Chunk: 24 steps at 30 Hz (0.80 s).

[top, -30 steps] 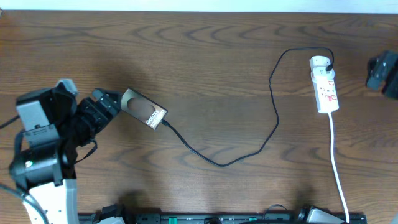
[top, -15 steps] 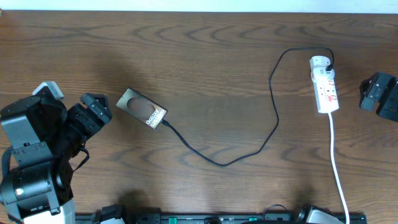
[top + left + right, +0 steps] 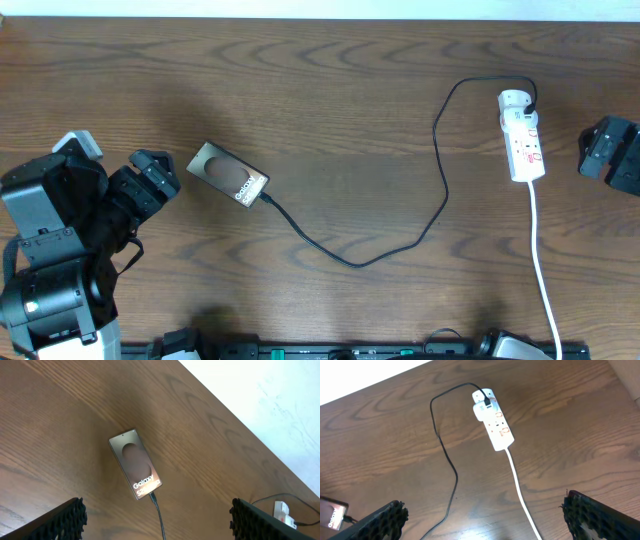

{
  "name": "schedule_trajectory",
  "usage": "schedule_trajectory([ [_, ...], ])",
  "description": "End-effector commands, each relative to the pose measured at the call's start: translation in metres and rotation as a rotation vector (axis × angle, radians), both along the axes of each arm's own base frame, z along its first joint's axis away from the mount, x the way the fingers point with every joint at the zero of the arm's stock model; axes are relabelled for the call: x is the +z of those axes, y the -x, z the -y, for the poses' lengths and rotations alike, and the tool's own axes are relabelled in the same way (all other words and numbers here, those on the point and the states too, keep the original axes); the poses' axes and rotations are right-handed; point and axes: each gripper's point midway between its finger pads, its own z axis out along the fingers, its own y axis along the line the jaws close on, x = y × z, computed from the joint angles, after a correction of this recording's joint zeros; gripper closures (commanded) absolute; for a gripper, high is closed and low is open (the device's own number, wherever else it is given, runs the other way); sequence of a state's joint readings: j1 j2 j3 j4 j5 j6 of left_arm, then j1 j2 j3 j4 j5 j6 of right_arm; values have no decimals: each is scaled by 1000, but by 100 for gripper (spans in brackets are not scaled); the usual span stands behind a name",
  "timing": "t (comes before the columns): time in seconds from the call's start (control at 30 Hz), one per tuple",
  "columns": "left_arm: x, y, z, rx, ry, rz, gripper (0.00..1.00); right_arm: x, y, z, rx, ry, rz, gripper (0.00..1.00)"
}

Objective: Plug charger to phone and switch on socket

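Along the lower edge of the left wrist view, the left gripper (image 3: 157, 505) holds its 2 pads (image 3: 65, 520) wide apart and empty, and just beyond them the phone (image 3: 135, 464) lies flat on the table (image 3: 60, 415), the charger (image 3: 440, 190) tip touching its near short end. Farther right in the overhead frame, the cable loops to the socket (image 3: 522, 135) at upper right, its black plug (image 3: 527, 103) at the rounded end. The right gripper (image 3: 594, 148), jaws apart and empty, sits beside the socket without touching it.
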<state>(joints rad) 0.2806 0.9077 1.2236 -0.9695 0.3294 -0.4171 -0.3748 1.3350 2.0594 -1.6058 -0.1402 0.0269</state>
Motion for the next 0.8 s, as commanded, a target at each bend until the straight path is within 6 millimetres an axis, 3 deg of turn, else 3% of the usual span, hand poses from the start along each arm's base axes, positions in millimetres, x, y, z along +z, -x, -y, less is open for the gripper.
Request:
schedule_trajectory([
  [0.0, 6, 0, -4, 6, -29, 13, 9, 0, 1, 0, -10, -2, -1, 1],
  [0.5, 5, 1, -7, 20, -39, 5, 9, 0, 1, 0, -11, -1, -1, 1],
  [0.77, -6, 40, 1, 28, -102, -36, 9, 0, 1, 0, -10, -2, -1, 1],
])
